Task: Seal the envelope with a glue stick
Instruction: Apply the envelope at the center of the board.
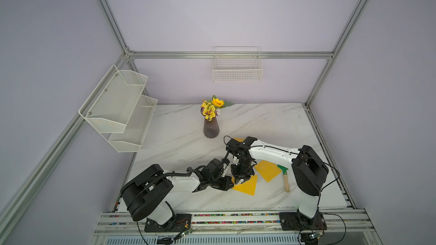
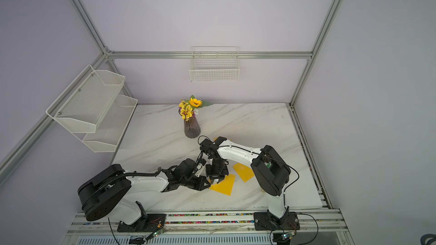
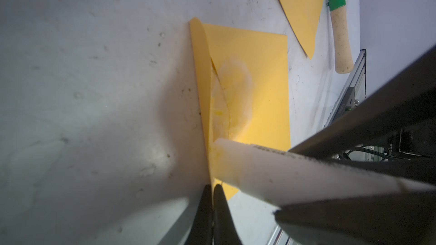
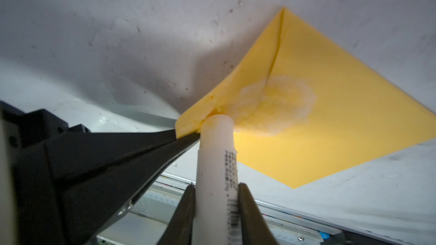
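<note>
1. Currently my right gripper is clamped on the small white plastic glue stick with a dark-printed label, jaws narrow around its barrel.
2. My left gripper is pinched tight on the lifted flap tip of the yellow paper envelope, which lies on the white marble tabletop.
3. Key relation: the stick's long axis runs straight out from the right jaws. Its far end touches the flap's inner side, just beside the left fingertips.
4. A whitish glue smear sits further along, over the flap crease and the envelope face.
5. My call: the right arm makes the next stroke along the flap, away from the left tips, while the left soon opens, then closes again.
6. Hard to read: in both top views the arms cover the contact. I can't tell whether the stick's end is cap or bare glue.
7. A second flat yellow sheet and a green rake with a wooden handle lie side by side, apart from the work.
</note>
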You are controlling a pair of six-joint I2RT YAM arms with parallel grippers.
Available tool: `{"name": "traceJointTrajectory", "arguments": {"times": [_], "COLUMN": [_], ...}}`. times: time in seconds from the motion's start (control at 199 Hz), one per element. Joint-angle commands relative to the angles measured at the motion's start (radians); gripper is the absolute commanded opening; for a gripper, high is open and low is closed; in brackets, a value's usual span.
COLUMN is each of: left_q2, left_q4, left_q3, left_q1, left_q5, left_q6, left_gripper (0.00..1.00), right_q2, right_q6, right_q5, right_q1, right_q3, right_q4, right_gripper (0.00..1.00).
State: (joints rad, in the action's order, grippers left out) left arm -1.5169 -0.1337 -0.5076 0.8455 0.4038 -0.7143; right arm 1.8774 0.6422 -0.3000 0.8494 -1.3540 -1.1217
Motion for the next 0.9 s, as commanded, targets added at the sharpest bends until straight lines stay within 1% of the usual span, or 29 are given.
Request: {"name": "traceJointTrajectory", "arguments": {"times": [0.0, 0.035, 0.07, 0.201, 0.306, 0.326, 0.416, 0.501, 0.567, 0.617, 0.652, 0.712, 0.802, 0.897], "left_q2": [0.013, 0.017, 0.021, 0.054, 0.095, 0.135, 0.185, 0.231, 0.267, 0.289, 0.304, 0.325, 0.344, 0.341], "left_q4": [0.060, 0.078, 0.092, 0.142, 0.256, 0.278, 0.386, 0.481, 0.533, 0.566, 0.590, 0.624, 0.654, 0.659], "left_q3": [0.005, -0.001, -0.003, -0.012, -0.035, -0.038, -0.054, -0.066, -0.066, -0.071, -0.080, -0.105, -0.146, -0.186], "left_q1": [0.003, 0.003, 0.004, 0.004, 0.003, 0.003, 0.003, 0.003, 0.003, 0.002, 0.001, -0.003, -0.013, -0.030], "left_q5": [-0.036, -0.042, -0.047, -0.072, -0.113, -0.124, -0.159, -0.178, -0.206, -0.231, -0.246, -0.259, -0.278, -0.280], "left_q6": [0.014, 0.017, 0.018, 0.022, 0.058, 0.064, 0.095, 0.116, 0.119, 0.119, 0.121, 0.136, 0.152, 0.169], "left_gripper": [0.03, 0.03, 0.03, 0.03, 0.03, 0.03, 0.03, 0.04, 0.09, 0.19, 0.28, 0.35, 0.40, 0.40], "right_q2": [0.015, 0.000, -0.026, -0.142, -0.232, -0.248, -0.311, -0.353, -0.373, -0.385, -0.393, -0.405, -0.407, -0.423], "right_q6": [0.037, 0.046, 0.042, 0.047, 0.065, 0.068, 0.069, 0.058, 0.047, 0.038, 0.033, 0.022, 0.008, -0.003], "right_q5": [0.316, 0.356, 0.354, 0.253, 0.188, 0.174, 0.113, 0.092, 0.095, 0.100, 0.098, 0.093, 0.086, 0.087], "right_q1": [0.010, 0.008, 0.001, -0.028, -0.061, -0.069, -0.112, -0.150, -0.177, -0.194, -0.204, -0.222, -0.237, -0.249], "right_q3": [-0.014, -0.017, -0.010, 0.014, 0.030, 0.038, 0.067, 0.091, 0.107, 0.118, 0.124, 0.131, 0.134, 0.143], "right_q4": [-0.128, -0.154, -0.148, -0.057, -0.007, 0.007, 0.037, 0.047, 0.049, 0.048, 0.049, 0.054, 0.050, 0.053], "right_gripper": [0.00, 0.00, 0.00, 0.00, 0.00, 0.00, 0.00, 0.00, 0.00, 0.00, 0.00, 0.00, 0.00, 0.00]}}
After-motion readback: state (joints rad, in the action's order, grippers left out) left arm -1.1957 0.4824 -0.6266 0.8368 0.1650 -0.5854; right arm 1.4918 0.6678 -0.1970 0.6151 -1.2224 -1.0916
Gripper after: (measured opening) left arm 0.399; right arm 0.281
